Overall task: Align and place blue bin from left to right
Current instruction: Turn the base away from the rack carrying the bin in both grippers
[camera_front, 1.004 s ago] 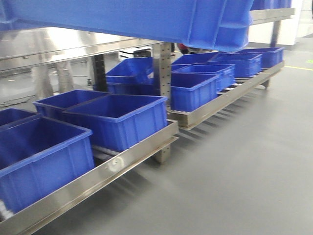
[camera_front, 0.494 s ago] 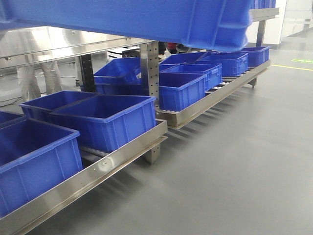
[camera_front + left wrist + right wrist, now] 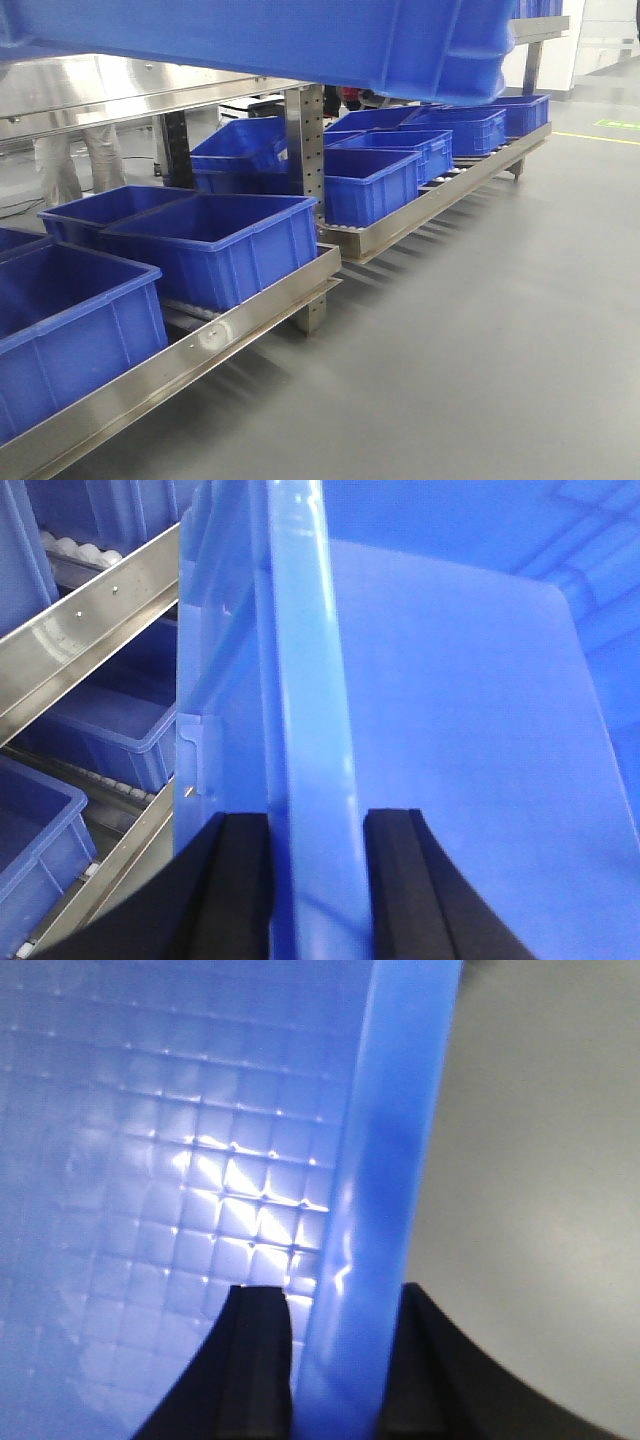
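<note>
**Front view.** We see the large bright blue rectangular plastic bin (image 3: 300,40) raised in the air across the top of the frame. Its underside and one ribbed corner face us, well above the low stainless-steel roller rack (image 3: 250,318). On that rack, open blue plastic crates (image 3: 225,245) stand in a line running from the near left to the far right. A perforated steel post (image 3: 305,140) rises between two sections of the rack. The smooth grey floor (image 3: 480,340) fills the right half of the frame, and a yellow floor line (image 3: 605,137) crosses it in the distance.

**Left wrist view.** We find the left claw (image 3: 318,825) pinching the thick rim of the raised bin. One black finger (image 3: 245,880) sits on the outer-wall side and the other on the inner side, both set against the plastic. Beside the outer wall we see rack rails, rollers and crates below.

**Right wrist view.** The right claw (image 3: 338,1305) likewise pinches a rim of the bin, one black finger on each side. We see the bin's gridded bottom to the left of that rim and bare floor to the right.
</note>
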